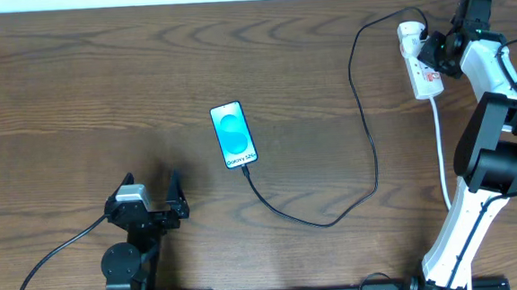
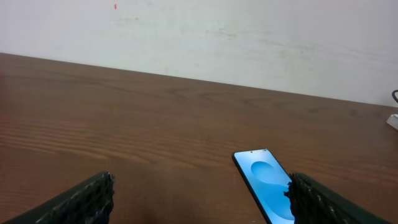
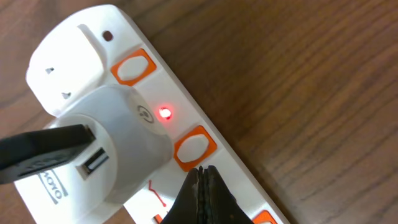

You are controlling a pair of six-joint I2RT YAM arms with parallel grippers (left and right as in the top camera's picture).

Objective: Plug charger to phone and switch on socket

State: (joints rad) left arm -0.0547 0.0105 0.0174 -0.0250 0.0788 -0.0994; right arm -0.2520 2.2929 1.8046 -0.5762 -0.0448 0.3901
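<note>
The phone (image 1: 234,134) lies flat mid-table with its blue screen lit, and it also shows in the left wrist view (image 2: 266,182). The charger's thin black cable (image 1: 371,147) runs from the phone's near short edge in a loop up to the white socket (image 1: 426,82) at the far right. Its black plug (image 3: 40,152) sits in a white adapter (image 3: 118,134) on the socket (image 3: 149,87). A red light (image 3: 165,112) glows beside an orange-framed switch (image 3: 194,147). My right gripper (image 3: 204,169) is shut, its tips at that switch's near edge. My left gripper (image 1: 154,203) stands open and holds nothing.
The socket's thick white cord (image 1: 440,143) runs down the right side past the right arm's base (image 1: 466,231). A second orange-framed switch (image 3: 132,67) lies further along the strip. A pale wall (image 2: 199,37) borders the table's far edge.
</note>
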